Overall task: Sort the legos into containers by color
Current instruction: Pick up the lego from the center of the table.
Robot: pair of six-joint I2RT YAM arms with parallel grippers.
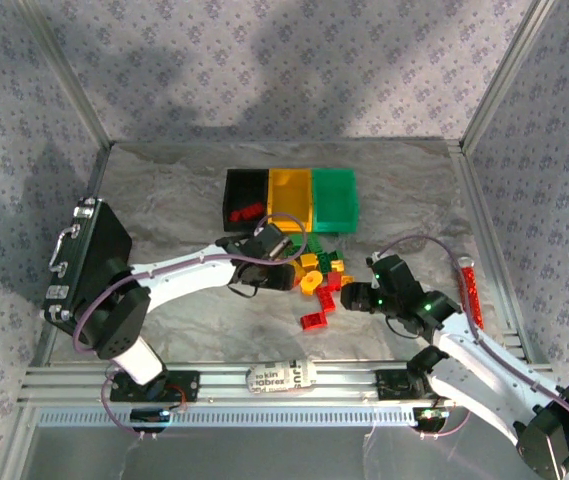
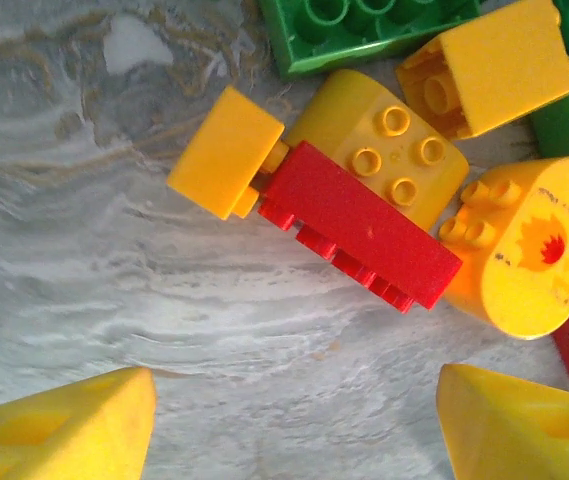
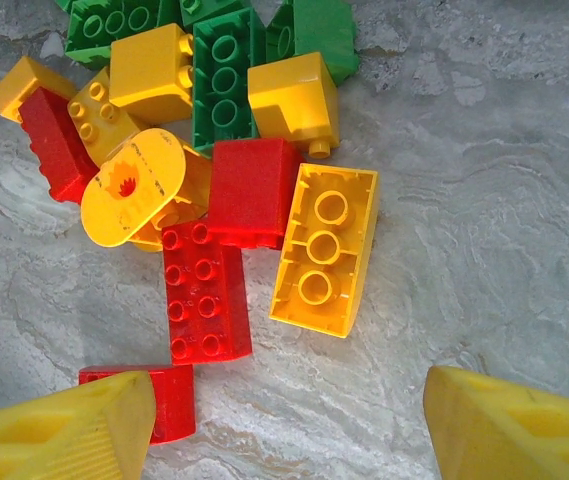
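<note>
The black [image 1: 244, 192], orange-yellow [image 1: 290, 196] and green [image 1: 334, 196] bins stand joined in a row at the back, with a red brick [image 1: 248, 211] inside the black one. A pile of red, yellow and green legos [image 1: 322, 272] lies in front of them. My left gripper [image 1: 286, 268] hangs open at the pile's left edge; a long red brick [image 2: 359, 225] lies just beyond its fingers [image 2: 64, 425]. My right gripper [image 3: 289, 420] is open over bare table beside the pile. A red studded brick [image 3: 206, 290], an upturned yellow brick [image 3: 324, 248] and the round orange piece [image 3: 132, 190] lie ahead of it.
A large black case with a metal handle [image 1: 89, 265] stands at the left. A red cylindrical item [image 1: 469, 290] lies along the right wall. Metal frame rails border the table, with a labelled tag [image 1: 282, 377] on the near rail.
</note>
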